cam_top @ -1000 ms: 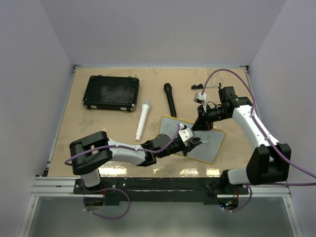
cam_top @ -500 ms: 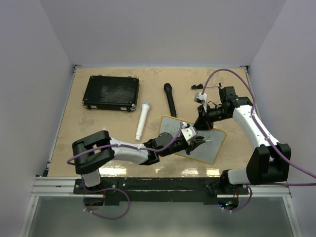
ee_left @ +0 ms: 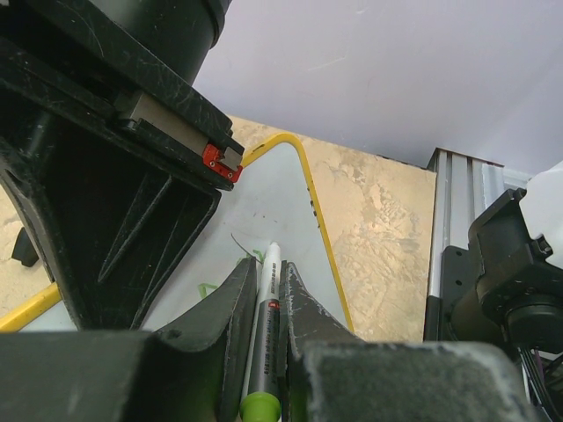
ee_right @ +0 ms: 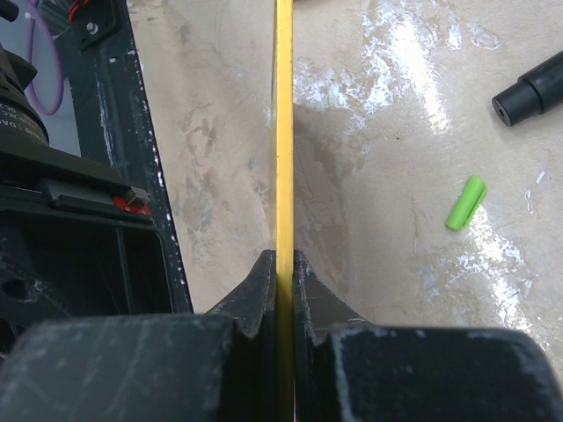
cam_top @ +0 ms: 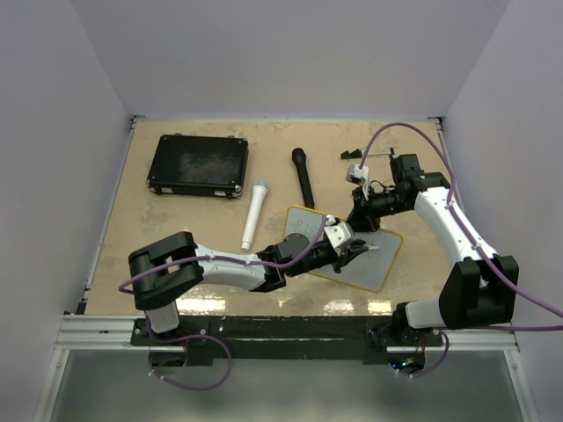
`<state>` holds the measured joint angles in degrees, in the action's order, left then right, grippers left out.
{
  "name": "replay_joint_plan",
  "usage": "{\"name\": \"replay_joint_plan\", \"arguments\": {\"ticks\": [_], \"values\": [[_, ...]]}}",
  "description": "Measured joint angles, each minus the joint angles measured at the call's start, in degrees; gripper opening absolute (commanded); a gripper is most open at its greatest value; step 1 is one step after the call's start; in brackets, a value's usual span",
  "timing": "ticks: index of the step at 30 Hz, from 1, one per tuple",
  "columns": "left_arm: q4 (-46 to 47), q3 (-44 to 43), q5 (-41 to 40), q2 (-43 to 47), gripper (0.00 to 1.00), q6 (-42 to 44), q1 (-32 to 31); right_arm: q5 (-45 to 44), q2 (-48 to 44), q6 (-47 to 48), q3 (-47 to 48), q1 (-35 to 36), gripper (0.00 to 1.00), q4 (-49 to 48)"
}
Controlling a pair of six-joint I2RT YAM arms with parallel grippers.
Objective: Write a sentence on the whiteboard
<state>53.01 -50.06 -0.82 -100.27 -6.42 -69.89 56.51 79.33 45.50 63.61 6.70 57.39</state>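
The left gripper (ee_left: pixel 267 269) is pressed together on a marker (ee_left: pixel 264 316) with a white barrel and a green rear end. The marker lies between the two fingers and its tip points down toward the whiteboard (ee_left: pixel 264 202). In the left wrist view the tip is very close to the white surface; I cannot tell if it touches. Just beside the tip there are some thin green strokes of the sentence (ee_left: pixel 208 288), too few to read.

The right gripper (ee_right: pixel 283 259) is also closed, and it pinches the yellow rim of the whiteboard (ee_right: pixel 283 132), which its camera sees edge-on. In the top view this gripper (cam_top: pixel 359 220) holds the far edge of the board, and the left gripper (cam_top: pixel 356 251) is over the middle of it.

The whiteboard (cam_top: pixel 374 268) is held up above the table (cam_top: pixel 132 229), in the near right part, turned at an angle.

A small green cap (ee_right: pixel 464 203) lies on the table beside the board. Beyond the board lie a black cylinder (cam_top: pixel 303 176) and a white cylinder (cam_top: pixel 255 214), apart from each other.

The only container is the black case (cam_top: pixel 198 164), at the far left of the table, well apart from the board. Its lid is shut, so what is inside cannot be seen.
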Motion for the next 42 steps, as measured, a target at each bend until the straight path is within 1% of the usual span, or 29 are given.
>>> {"name": "replay_joint_plan", "arguments": {"ticks": [24,42], "values": [[-0.07,0.59,0.20,0.00,0.00,-0.52,0.04,0.00,0.00,0.02,0.00,-0.02,0.00,0.02],[-0.66,1.44,2.10,-1.11,0.00,-1.99,0.09,0.00,0.00,0.02,0.00,-0.02,0.00,0.02]]}}
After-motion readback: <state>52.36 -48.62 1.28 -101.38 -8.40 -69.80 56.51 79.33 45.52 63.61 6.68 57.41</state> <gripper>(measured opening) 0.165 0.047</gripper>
